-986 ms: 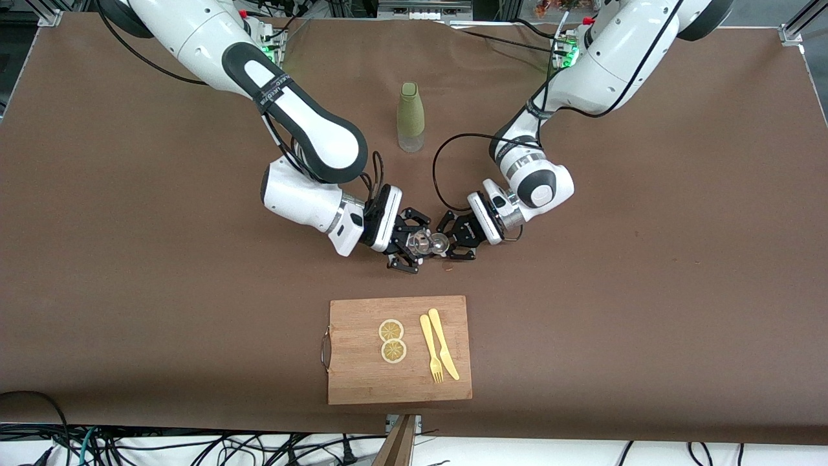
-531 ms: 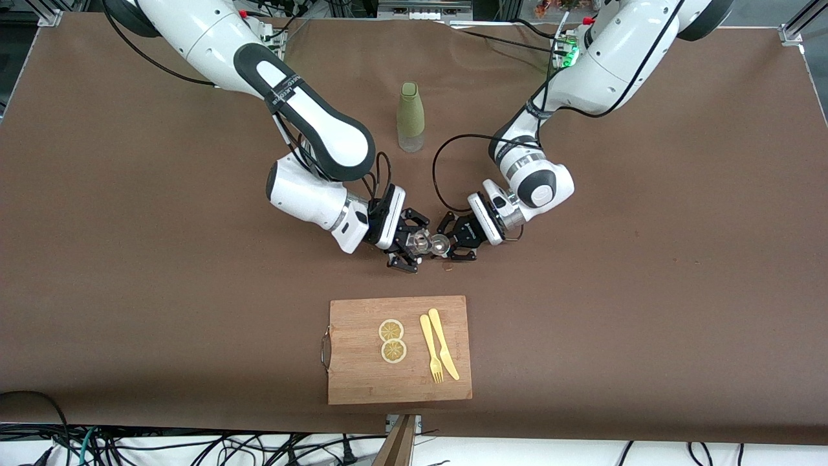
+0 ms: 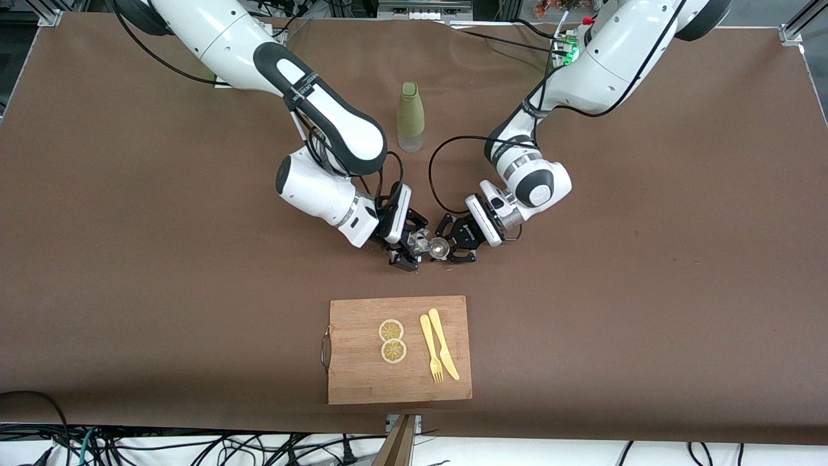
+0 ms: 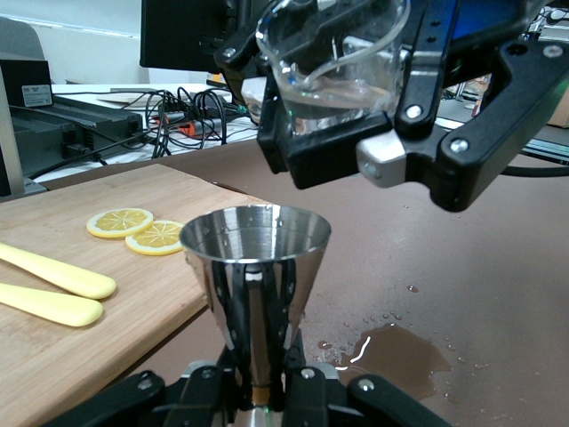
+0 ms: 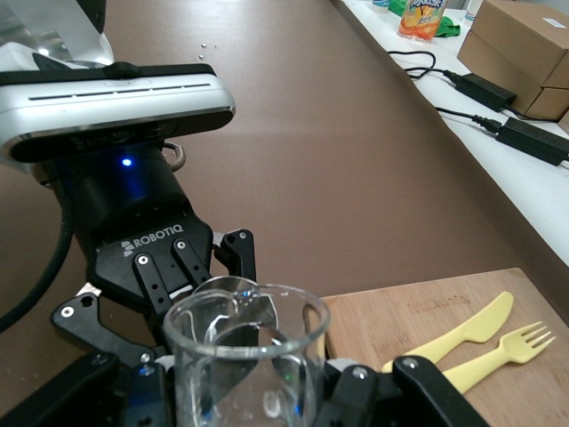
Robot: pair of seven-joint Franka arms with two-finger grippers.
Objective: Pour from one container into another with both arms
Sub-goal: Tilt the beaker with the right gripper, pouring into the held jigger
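My right gripper [image 3: 414, 247] is shut on a clear glass beaker [image 3: 420, 241] with a little clear liquid in it. In the left wrist view the beaker [image 4: 333, 62] hangs tilted just above a steel cone-shaped jigger [image 4: 255, 258], with its rim over the jigger's mouth. My left gripper [image 4: 258, 396] is shut on the jigger's narrow stem and holds it upright. The jigger [image 3: 440, 246] and beaker meet above the table between the two hands. In the right wrist view the beaker [image 5: 244, 356] stands in my right gripper [image 5: 249, 405], and it hides the jigger there.
A small puddle [image 4: 391, 351] lies on the brown table under the two hands. A wooden cutting board [image 3: 362, 382], nearer the front camera, carries two lemon slices [image 3: 392, 340], a yellow fork [image 3: 430, 349] and a knife [image 3: 444, 343]. A green-sleeved bottle [image 3: 410, 116] stands toward the arms' bases.
The right arm has lowered and turned its gripper a little, and it has carried the beaker closer to the jigger. The left arm has shifted only slightly.
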